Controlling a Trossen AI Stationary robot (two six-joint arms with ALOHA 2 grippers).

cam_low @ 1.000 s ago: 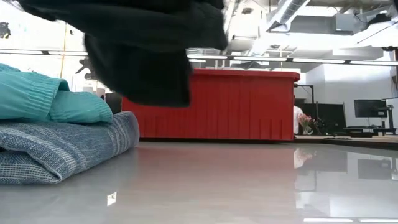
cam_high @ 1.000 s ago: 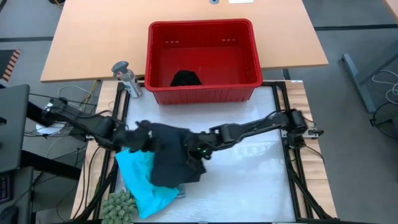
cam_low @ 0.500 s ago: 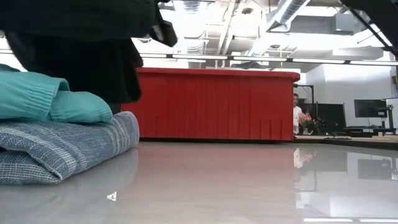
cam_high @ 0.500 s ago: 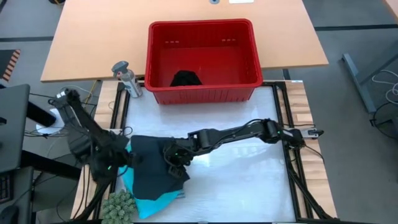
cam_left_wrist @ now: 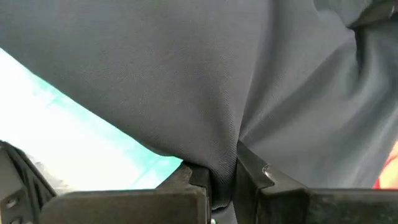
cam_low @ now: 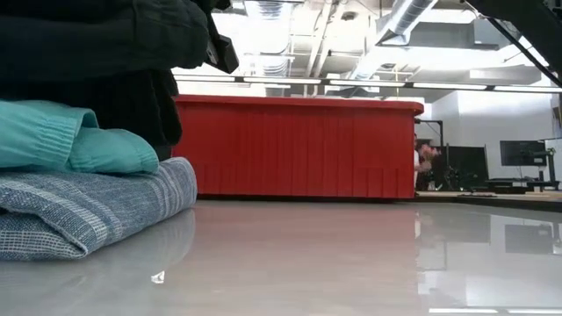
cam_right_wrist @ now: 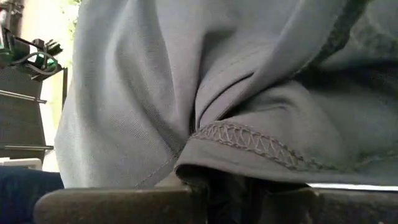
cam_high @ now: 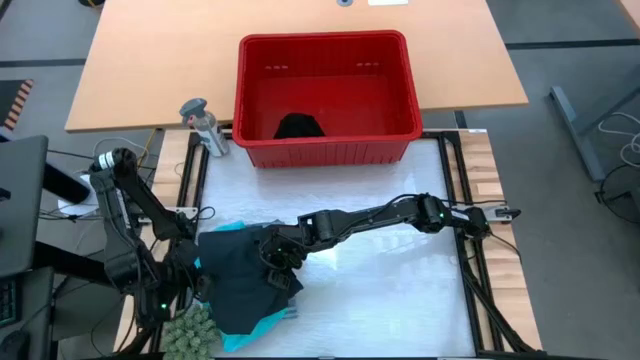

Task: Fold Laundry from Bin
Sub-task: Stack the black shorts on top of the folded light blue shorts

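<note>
Pinching black garment (cam_high: 238, 285): left gripper (cam_left_wrist: 217, 186), right gripper (cam_high: 274, 262); no legible writing.

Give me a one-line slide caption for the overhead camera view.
Both grippers, left and right, lower a black garment onto the turquoise one; another black piece lies in the red bin.

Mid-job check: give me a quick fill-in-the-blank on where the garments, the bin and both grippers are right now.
1. Both the left gripper and the right gripper are shut on the ____ garment.
2. In the low view, the turquoise garment lies on top of the folded ____ one.
3. One dark garment lies inside the ____ bin.
4. The small grey bottle stands just ____ the bin.

Missing words: black; blue-grey striped; red; outside
</note>
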